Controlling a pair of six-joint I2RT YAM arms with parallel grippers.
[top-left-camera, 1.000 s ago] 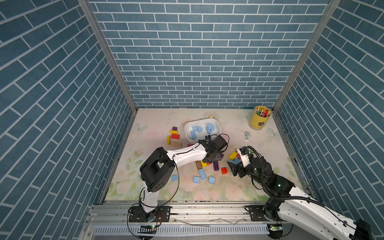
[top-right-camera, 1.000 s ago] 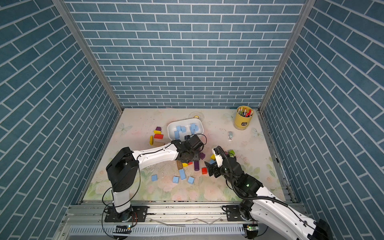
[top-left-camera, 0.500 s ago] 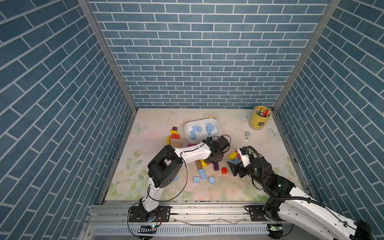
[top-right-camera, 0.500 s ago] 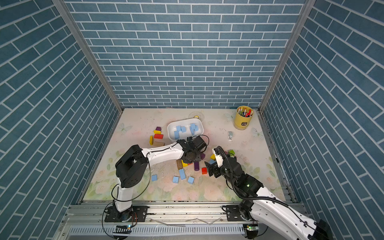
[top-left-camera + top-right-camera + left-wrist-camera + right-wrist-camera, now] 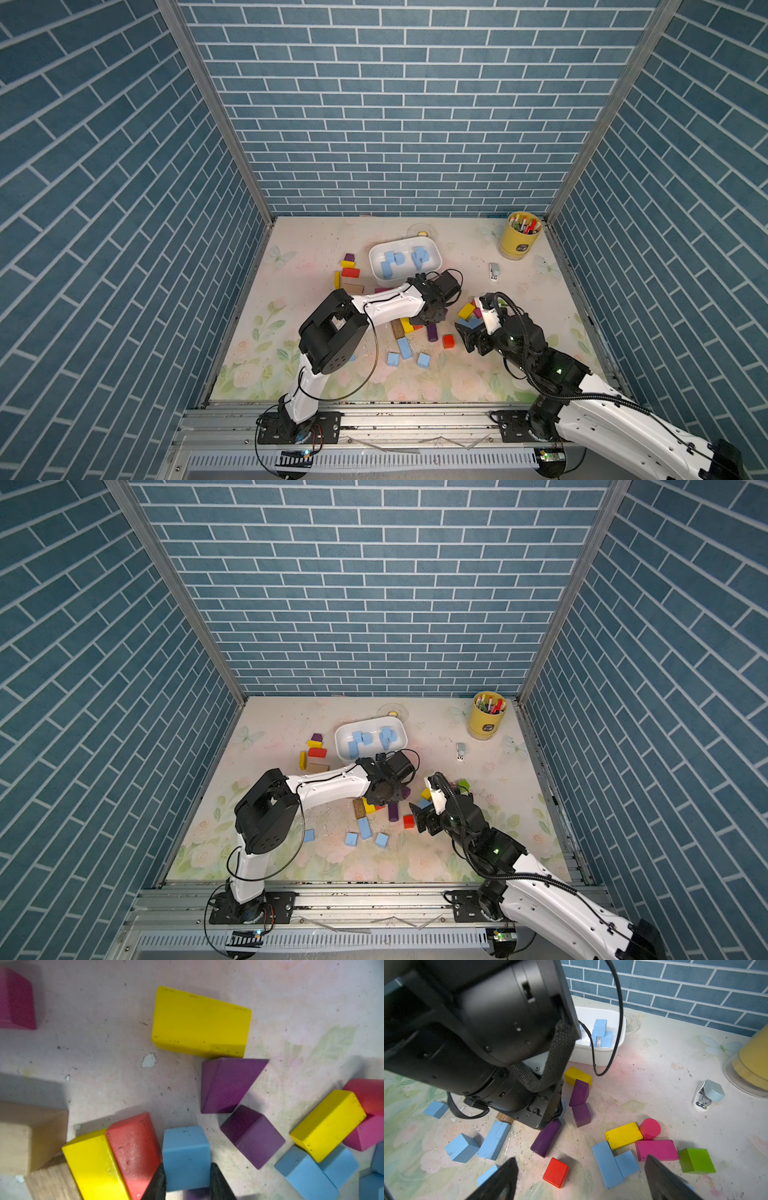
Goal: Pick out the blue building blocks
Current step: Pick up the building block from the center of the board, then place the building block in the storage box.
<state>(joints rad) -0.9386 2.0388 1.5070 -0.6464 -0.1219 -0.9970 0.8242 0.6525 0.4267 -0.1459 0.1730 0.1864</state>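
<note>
Reaching low across the middle of the floor, the left arm (image 5: 386,305) bends its wrist down into the block pile. The left gripper (image 5: 187,1176) has its black fingertips (image 5: 158,1184) pressed against both sides of a blue cube (image 5: 186,1157), which sits on the mat between a red block (image 5: 133,1147) and a purple block (image 5: 251,1136). Right of centre, the right gripper (image 5: 580,1159) hangs spread wide with nothing in it, above two blue bricks (image 5: 607,1164). Above the left wrist, the white tub (image 5: 376,266) holds a handful of blue blocks (image 5: 390,264). Three loose blue pieces (image 5: 404,348) lie toward the lower middle. In the floor's upper right corner, the yellow cup (image 5: 519,245) is packed with coloured pens (image 5: 524,224).
</note>
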